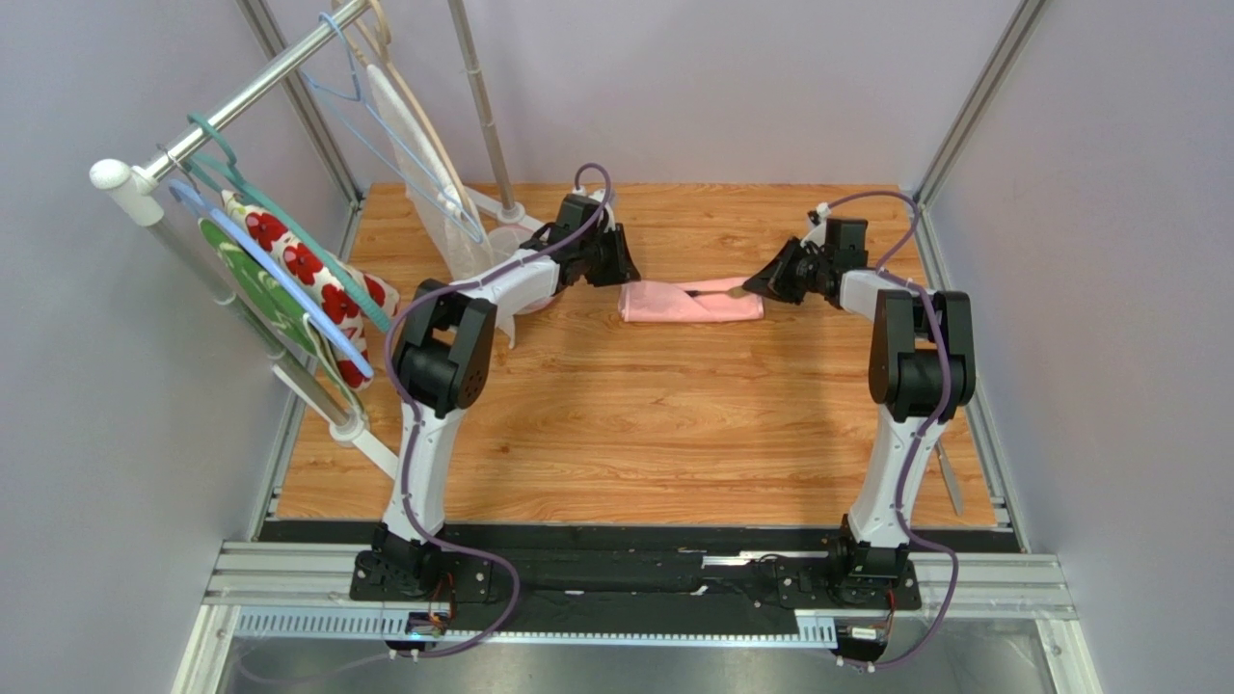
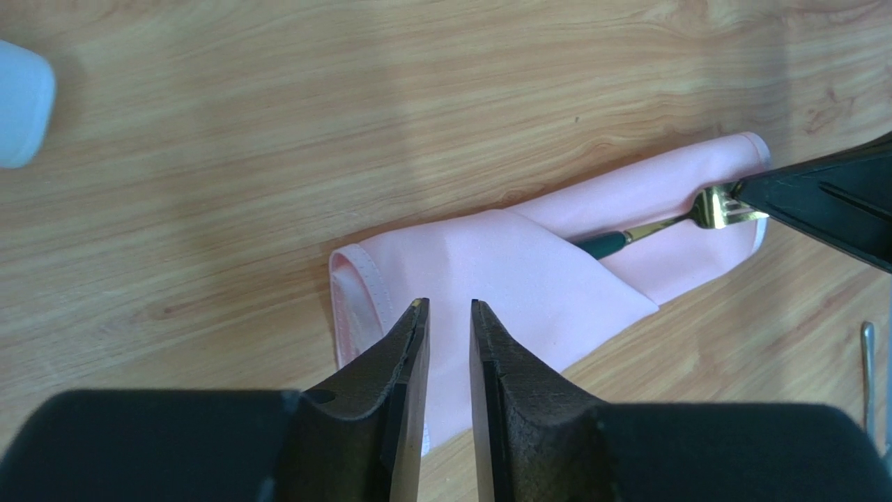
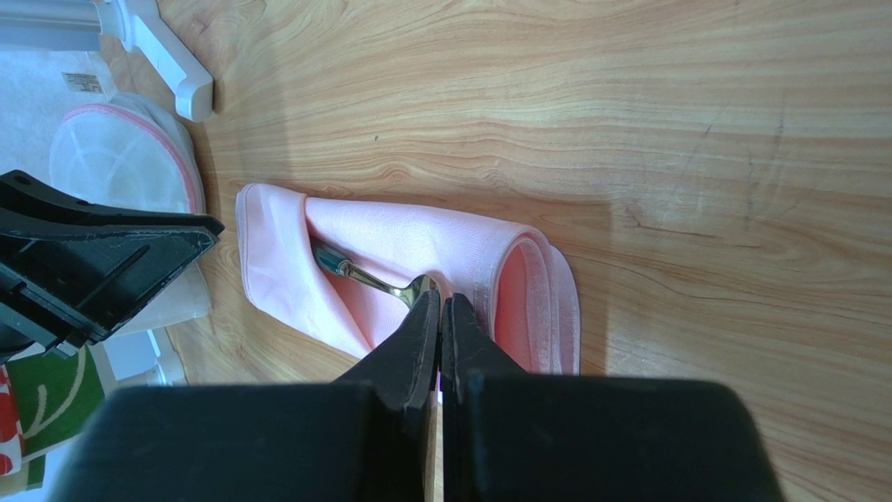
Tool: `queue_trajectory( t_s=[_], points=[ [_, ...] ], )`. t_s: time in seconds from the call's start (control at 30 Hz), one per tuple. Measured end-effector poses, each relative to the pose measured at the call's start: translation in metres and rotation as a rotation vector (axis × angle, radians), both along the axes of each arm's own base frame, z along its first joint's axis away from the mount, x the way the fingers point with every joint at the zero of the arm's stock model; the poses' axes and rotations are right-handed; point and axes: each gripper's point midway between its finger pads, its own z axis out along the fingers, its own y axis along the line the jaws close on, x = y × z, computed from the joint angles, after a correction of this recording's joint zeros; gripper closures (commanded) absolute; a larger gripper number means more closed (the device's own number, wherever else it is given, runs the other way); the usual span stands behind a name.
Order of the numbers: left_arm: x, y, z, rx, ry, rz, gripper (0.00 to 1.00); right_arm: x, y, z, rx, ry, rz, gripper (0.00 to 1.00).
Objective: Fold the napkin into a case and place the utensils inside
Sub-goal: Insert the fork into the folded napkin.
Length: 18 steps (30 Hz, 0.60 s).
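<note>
Left fingers [image 2: 403,366] noted slightly parted, with nothing seen between them, held over the left end of the napkin [image 2: 503,277]. Right fingers [image 3: 417,329] pressed together, tips set against the tines of a gold fork [image 2: 670,224]; a grip on it cannot be confirmed. Napkin found folded into a narrow pocket at the far middle of the table [image 1: 652,434]. Fork's dark handle is tucked under the diagonal flap, tines left uncovered. A silver utensil [image 1: 947,477] is seen well apart, by the table's right edge.

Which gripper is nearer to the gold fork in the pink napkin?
Right. The right gripper grips the fork by its tines; the left gripper is over the opposite end of the napkin, clear of the fork.
</note>
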Motion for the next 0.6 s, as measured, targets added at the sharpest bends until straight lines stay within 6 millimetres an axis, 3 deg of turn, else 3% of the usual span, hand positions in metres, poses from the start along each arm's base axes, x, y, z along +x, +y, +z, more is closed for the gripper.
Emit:
queue_trajectory(
  t_s=[0.07, 0.6],
  points=[
    [0.001, 0.003, -0.002, 0.016, -0.004, 0.008, 0.58, 0.001, 0.0, 0.0, 0.0, -0.002, 0.001, 1.0],
    [0.012, 0.018, -0.006, 0.081, 0.024, 0.044, 0.59, 0.004, 0.001, 0.003, -0.004, -0.015, 0.017, 1.0]
  ],
)
